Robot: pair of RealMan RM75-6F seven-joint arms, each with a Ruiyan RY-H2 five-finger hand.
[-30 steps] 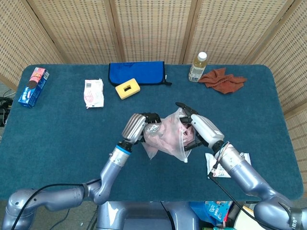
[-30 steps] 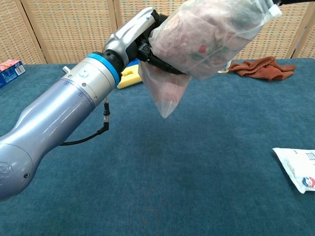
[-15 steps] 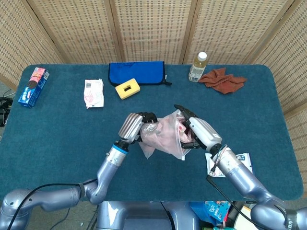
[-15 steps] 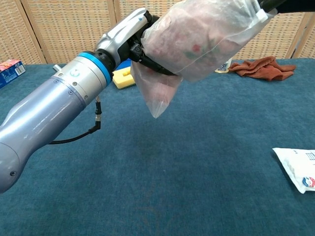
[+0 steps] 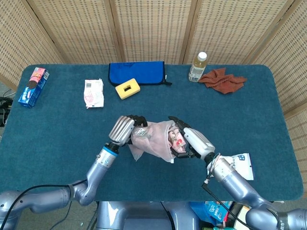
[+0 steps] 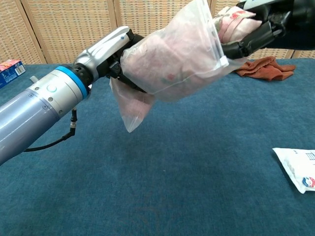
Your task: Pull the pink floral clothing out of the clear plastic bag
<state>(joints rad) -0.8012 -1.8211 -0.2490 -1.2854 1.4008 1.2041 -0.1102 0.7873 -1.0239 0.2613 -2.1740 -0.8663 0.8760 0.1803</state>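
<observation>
Clothing point(image 6: 236, 24) shows at the bag point(image 6: 167, 69) mouth: our left hand point(image 5: 123, 128) clamps the bag; our right hand point(image 5: 184, 140) grips fabric and should draw straight out.

A table point(image 5: 57, 143) covered in dark teal-blue carpet-like fabric fills most of the head view, its corners rounded and its surface evenly lit, with only soft shadows. Behind it stands a folding screen point(image 5: 153, 28) of pale woven cane panels set in light wooden frames; the panels meet at angles, so the screen wraps around the back and both sides of the table. The same screen point(image 6: 64, 29) forms the backdrop in the chest view (its weave shows there as fine horizontal rows). At the far left edge, beyond the table, a bit of grey floor with dark cables point(image 5: 4, 103) shows.
</observation>
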